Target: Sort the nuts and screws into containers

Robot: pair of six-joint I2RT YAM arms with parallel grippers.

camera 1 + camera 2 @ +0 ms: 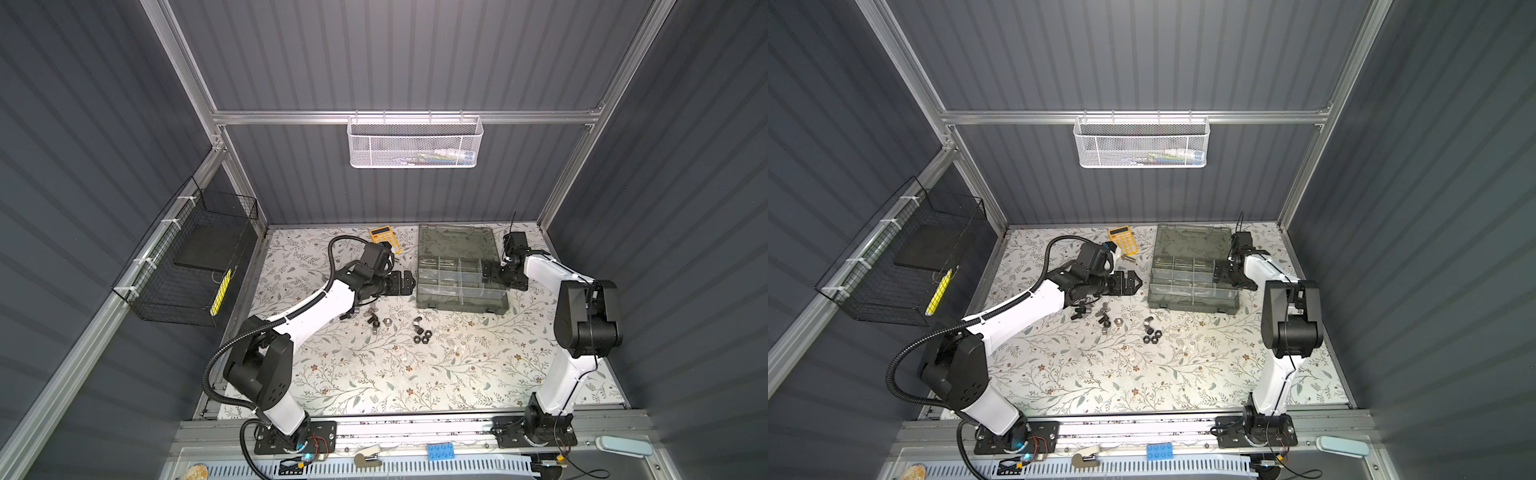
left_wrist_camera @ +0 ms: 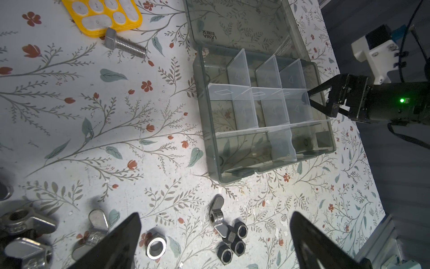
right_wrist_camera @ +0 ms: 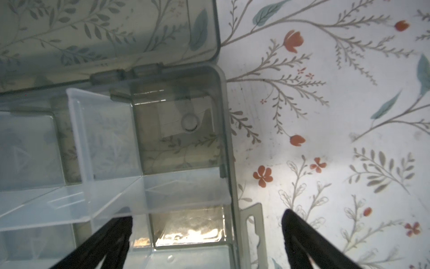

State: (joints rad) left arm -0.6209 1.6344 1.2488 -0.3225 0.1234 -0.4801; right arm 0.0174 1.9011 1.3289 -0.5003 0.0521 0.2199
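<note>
The containers are clear-divided compartments in a smoky grey organizer box (image 1: pixel 461 305) (image 2: pixel 210 130) whose lid lies open behind it. One silver screw (image 2: pixel 124 45) lies beside the calculator. Black nuts (image 1: pixel 422 334) (image 2: pixel 232 242), a silver hex nut (image 2: pixel 156 246) and silver winged nuts (image 2: pixel 217 219) lie on the floral table in front of the box. My left gripper (image 1: pixel 410 282) (image 2: pixel 215 214) hovers open left of the box, above the nuts, holding nothing. My right gripper (image 1: pixel 487 274) (image 3: pixel 207 215) is open astride the box's right wall (image 3: pixel 229 139), one finger inside and one outside.
A yellow calculator (image 1: pixel 384 237) lies at the back, left of the box lid (image 1: pixel 457 241). A white mesh basket (image 1: pixel 415 143) hangs on the back rail and a black wire basket (image 1: pixel 191 266) on the left wall. More winged nuts (image 2: pixel 23 221) lie near my left forearm.
</note>
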